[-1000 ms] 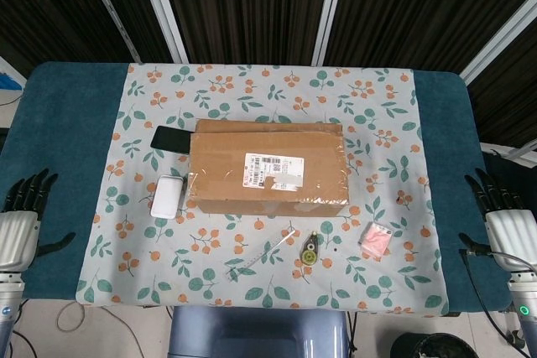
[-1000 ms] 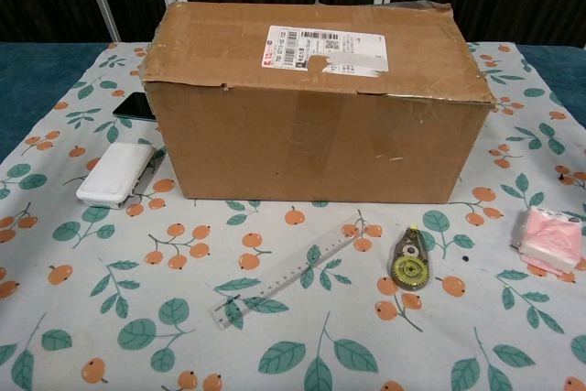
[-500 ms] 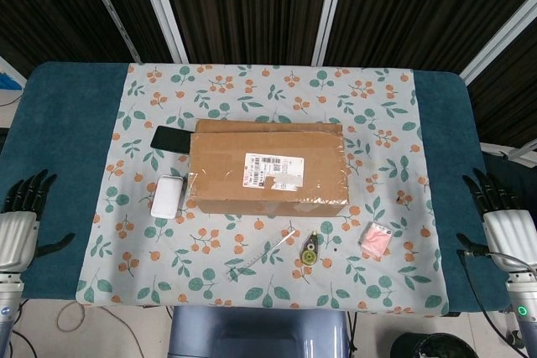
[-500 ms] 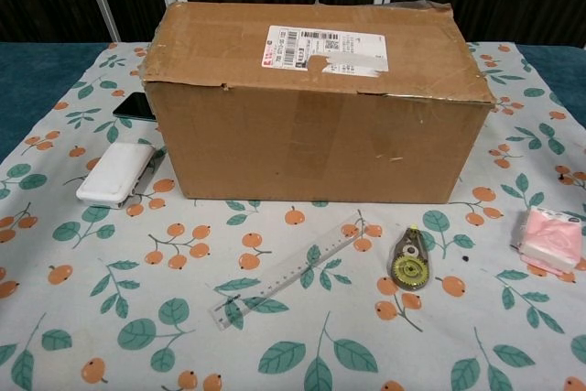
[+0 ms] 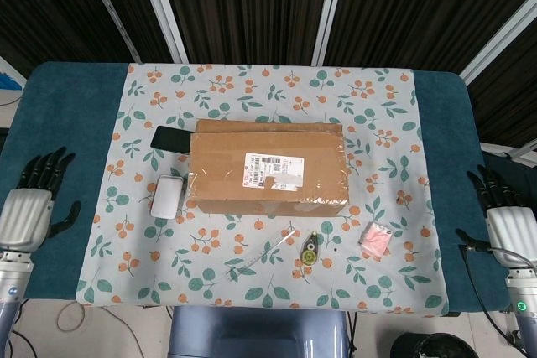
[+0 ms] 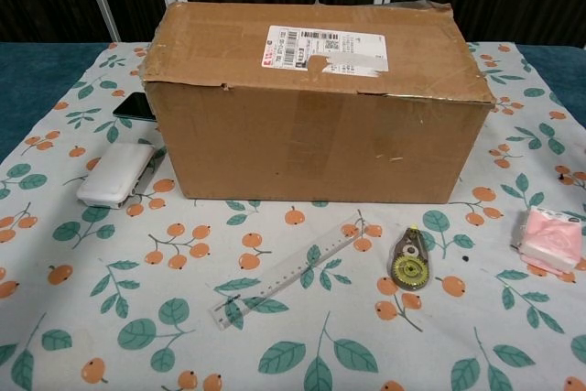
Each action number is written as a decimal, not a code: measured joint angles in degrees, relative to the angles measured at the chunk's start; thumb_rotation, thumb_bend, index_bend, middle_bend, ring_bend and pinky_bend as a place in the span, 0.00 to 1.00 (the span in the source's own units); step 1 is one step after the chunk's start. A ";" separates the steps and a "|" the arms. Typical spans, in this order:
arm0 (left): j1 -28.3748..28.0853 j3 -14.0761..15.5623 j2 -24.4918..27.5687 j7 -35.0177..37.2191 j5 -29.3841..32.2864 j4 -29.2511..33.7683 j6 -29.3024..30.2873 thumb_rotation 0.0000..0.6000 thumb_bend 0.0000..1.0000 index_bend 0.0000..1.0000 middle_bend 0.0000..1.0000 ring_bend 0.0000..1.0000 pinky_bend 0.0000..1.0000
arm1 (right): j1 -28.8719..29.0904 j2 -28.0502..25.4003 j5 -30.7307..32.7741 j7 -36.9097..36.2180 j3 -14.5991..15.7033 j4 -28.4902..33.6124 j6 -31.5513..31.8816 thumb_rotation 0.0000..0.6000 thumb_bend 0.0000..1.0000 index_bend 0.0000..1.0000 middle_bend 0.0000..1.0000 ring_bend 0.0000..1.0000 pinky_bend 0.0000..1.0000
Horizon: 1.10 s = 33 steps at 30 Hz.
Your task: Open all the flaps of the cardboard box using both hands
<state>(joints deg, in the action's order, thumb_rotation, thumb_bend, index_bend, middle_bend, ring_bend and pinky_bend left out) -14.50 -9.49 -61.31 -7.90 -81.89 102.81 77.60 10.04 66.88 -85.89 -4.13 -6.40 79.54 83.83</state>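
Cardboard box [image 5: 268,169] at table centre, flaps shut, tape along top seam. Left hand [image 5: 33,205] at 9 o'clock, right hand [image 5: 503,222] at 3, both empty, fingers apart. Approach with left hand first; hook seam edges, lift outward.

A table [image 5: 67,106] fills most of the head view, its top covered in dark teal cloth; over the middle lies a pale tablecloth [image 5: 377,106] printed with orange fruit and green leaves, leaving teal bare along the left and right edges; behind the far edge hangs a dark ribbed wall [image 5: 252,6], crossed by slanting white bars [image 5: 164,6]; below the near edge shows light floor [image 5: 117,324] with a pale cable [image 5: 71,316], a grey-blue seat [image 5: 260,333] at the middle, and a black round bin [image 5: 428,346] by the right corner; the light is even, without hard shadows.
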 measured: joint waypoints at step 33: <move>-44.89 -9.80 -4.66 -23.42 49.43 -3.12 -31.73 1.00 0.86 0.13 0.19 0.18 0.32 | 0.08 -0.18 3.96 -4.24 -1.38 0.55 -2.80 1.00 0.24 0.00 0.00 0.00 0.18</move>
<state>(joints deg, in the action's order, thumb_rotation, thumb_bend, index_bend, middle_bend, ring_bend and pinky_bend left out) -59.38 -19.28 -65.98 -31.32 -32.46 99.69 45.87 10.12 66.70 -81.94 -8.37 -7.78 80.09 81.03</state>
